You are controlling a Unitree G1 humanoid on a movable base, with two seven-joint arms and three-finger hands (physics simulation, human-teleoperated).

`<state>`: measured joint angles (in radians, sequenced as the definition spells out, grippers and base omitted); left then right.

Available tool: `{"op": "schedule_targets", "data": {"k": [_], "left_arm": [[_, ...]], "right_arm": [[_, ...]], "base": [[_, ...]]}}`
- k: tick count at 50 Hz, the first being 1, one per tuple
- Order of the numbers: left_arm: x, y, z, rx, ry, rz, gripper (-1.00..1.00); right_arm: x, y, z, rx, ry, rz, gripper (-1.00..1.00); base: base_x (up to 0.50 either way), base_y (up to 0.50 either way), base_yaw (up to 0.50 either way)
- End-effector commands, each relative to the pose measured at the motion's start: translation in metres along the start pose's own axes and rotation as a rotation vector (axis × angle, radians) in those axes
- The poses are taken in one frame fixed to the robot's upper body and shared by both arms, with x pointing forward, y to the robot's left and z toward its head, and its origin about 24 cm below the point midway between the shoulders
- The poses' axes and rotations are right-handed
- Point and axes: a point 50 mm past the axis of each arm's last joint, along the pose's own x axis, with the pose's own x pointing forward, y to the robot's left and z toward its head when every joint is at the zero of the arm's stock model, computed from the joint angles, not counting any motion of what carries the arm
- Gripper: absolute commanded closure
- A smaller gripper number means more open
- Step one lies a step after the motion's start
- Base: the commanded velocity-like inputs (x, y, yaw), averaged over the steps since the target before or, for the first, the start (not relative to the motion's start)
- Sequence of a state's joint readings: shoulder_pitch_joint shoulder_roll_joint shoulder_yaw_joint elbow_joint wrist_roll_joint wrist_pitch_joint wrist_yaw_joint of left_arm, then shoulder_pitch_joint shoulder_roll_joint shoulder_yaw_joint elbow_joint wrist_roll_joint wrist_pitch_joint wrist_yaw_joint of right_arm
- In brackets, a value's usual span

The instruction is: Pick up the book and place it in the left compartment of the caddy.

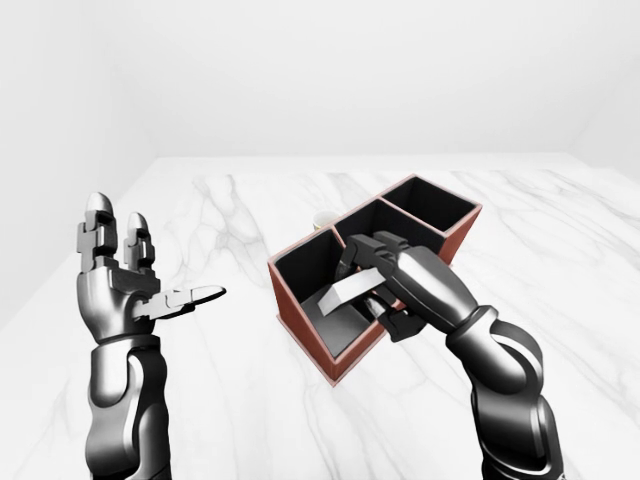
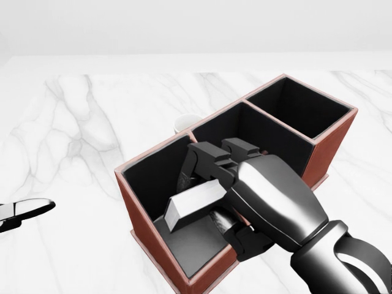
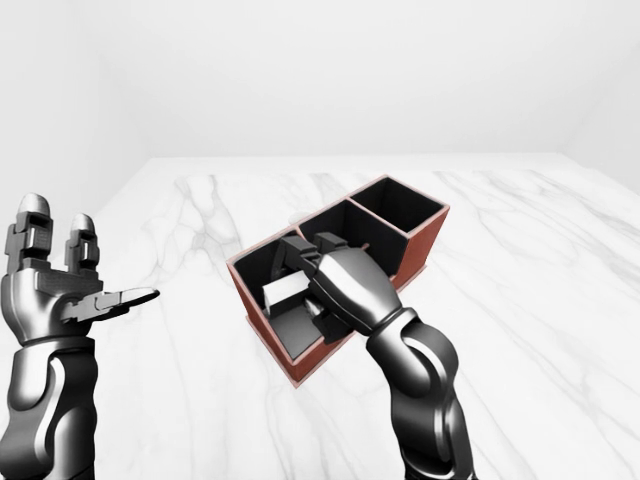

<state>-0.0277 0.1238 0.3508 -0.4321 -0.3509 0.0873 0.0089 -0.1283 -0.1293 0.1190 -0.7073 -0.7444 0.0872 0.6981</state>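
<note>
I am in a bare simulated room, no home or shop: blank pale walls [image 1: 330, 70] surround a broad white marble worktop [image 1: 230, 400] holding a red-brown caddy [image 2: 153, 257].

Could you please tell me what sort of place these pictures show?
Probably a bare simulated test room, not a real home: a white marble-patterned tabletop under blank white walls, holding little beyond a red-brown three-compartment caddy.

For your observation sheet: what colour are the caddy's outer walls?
Reddish brown caddy, black inside; clearest in the head view.
</note>
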Motion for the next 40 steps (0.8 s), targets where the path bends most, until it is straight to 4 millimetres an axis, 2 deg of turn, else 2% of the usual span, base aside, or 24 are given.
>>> {"op": "schedule_targets", "data": {"k": [1,40], "left_arm": [[0.0,0.0,-0.001,-0.001,0.002,0.002,-1.0],[-0.001,0.0,0.0,0.0,0.002,0.0,-1.0]], "right_arm": [[0.0,0.0,0.0,-0.001,0.014,-0.014,1.0],[0.006,0.012,-0.009,0.04,0.053,0.032,1.0]], "base": [[0.0,0.0,0.0],[0.0,0.0,0.0]]}}
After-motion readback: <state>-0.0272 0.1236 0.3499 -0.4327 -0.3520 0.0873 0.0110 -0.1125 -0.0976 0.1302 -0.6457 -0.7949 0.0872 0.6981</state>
